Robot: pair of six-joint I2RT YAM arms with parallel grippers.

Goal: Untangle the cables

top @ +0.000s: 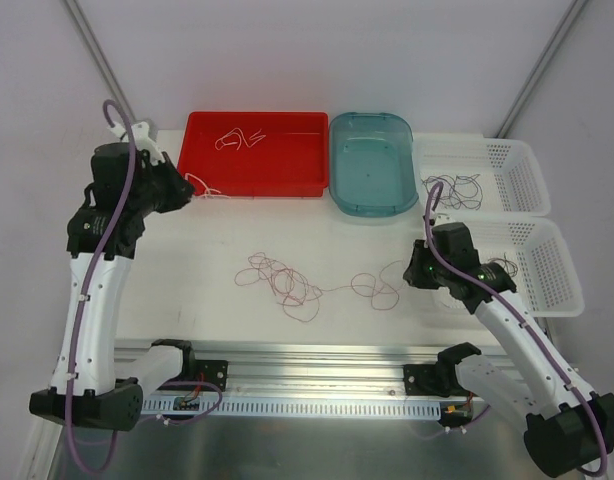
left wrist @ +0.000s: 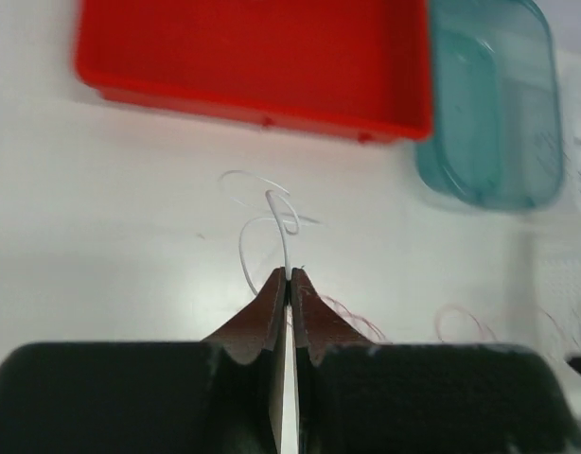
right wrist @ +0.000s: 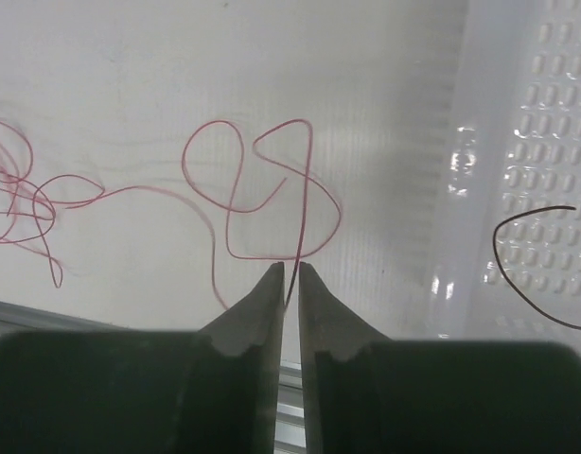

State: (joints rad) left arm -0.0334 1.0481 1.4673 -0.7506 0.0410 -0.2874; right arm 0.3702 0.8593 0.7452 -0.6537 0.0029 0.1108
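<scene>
The cables are hair-thin strands. A dark red tangle (top: 282,280) lies mid-table, and its tail loops (top: 375,290) run right toward my right gripper (top: 412,266). In the right wrist view the red strand (right wrist: 303,180) passes through the narrow gap between the slightly parted fingers of the gripper (right wrist: 290,269), which is open and not pinching it. My left gripper (top: 192,192) hangs in front of the red tray (top: 255,175). It (left wrist: 290,274) is shut on a white cable (left wrist: 285,236) that curls into small loops above the table.
A curled strand (top: 239,138) lies inside the red tray. A teal tray (top: 372,200) stands beside it. Two white baskets (top: 517,165) (top: 547,270) sit at the right, the upper one holding black strands (top: 457,188). A black strand (right wrist: 518,284) lies in the lower basket.
</scene>
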